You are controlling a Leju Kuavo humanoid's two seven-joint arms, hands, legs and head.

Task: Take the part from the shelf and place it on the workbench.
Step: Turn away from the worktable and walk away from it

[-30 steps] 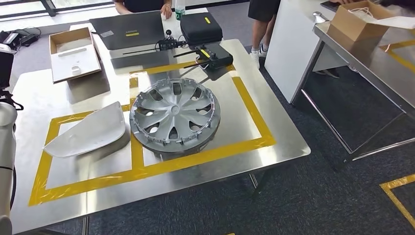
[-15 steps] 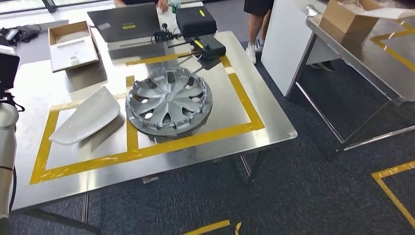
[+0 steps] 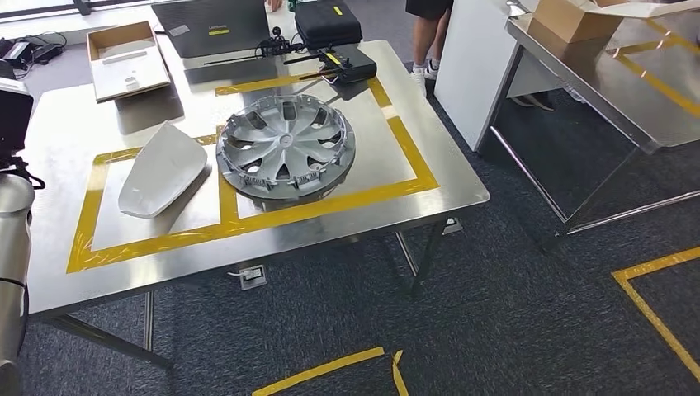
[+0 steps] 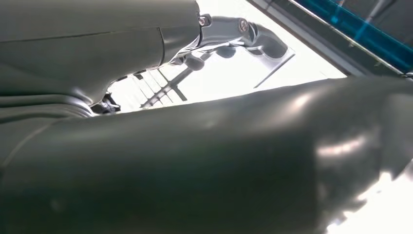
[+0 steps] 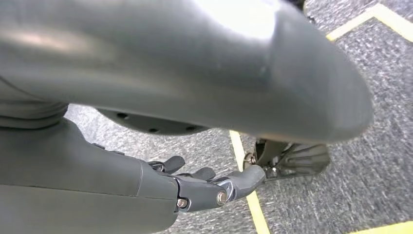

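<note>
- Standing back from the steel tabletop, the robot holds nothing that I can see: the right hand hangs over grey carpet, its fingers loosely spread and empty.
- The left hand shows against hard glare. I cannot tell whether its fingers are spread or curled.
- Two parts lie on the tabletop inside the yellow tape frame: a round silver plastic wheel cover and a white curved plastic shell just beside it. I cannot say which one the task means, and I cannot pick out a shelf.
- Risk: the wheel cover sits across the tape strip dividing the two bays, and its rim is very near the shell. Setting anything more down there, or nudging either piece, could push one into the other.
- Risk: the silver left arm hangs close by the tabletop's near corner. A turn or step could bump that corner and jolt the parts.
- Risk: a person's legs stand at the far side, between this tabletop and a second steel table. A wide arm swing that way could reach them.
</note>
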